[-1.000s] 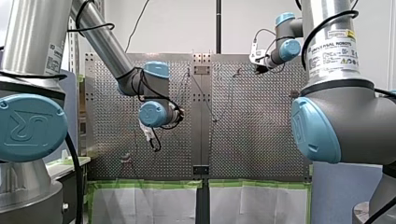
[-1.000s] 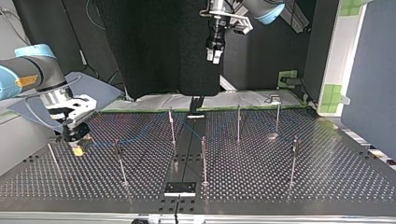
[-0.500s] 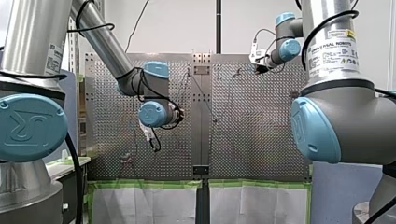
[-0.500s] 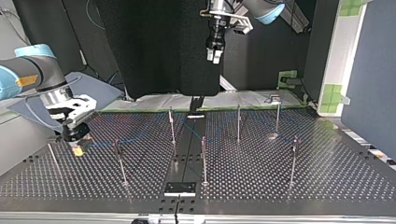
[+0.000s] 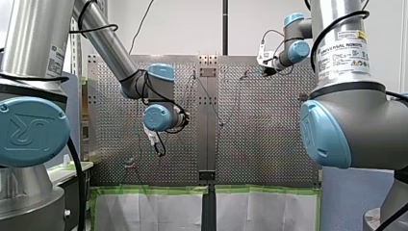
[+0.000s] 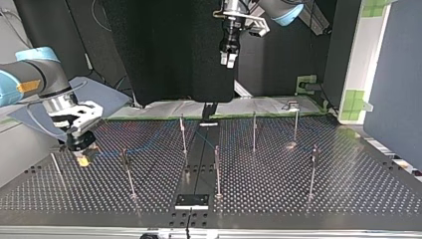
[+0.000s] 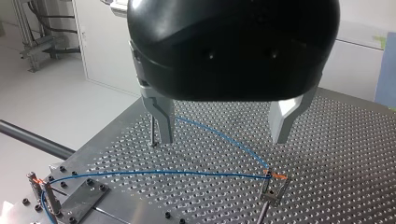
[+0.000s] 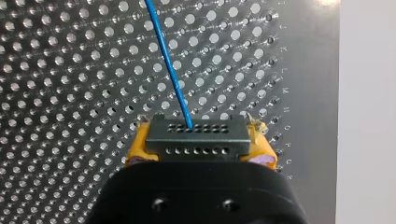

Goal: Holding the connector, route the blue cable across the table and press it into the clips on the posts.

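Routing step: my right gripper (image 8: 198,150) clamps the connector (image 8: 196,135), cable (image 8: 169,65) trailing — my left gripper (image 7: 223,134) hangs wide open, empty. Next, probably: lower cable into the nearest post (image 6: 55,168) clip.

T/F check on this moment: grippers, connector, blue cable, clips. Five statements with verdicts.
1. My right gripper is shut on the connector. True.
2. The blue cable runs out of the connector over the perforated table. True.
3. My left gripper grips the blue cable. False: it is open and empty, above the table.
4. In the top view both grippers sit low at the table. False: only my right gripper is low; my left gripper hangs high above the table.
5. The blue cable reaches a clip on a post below my left gripper. True.
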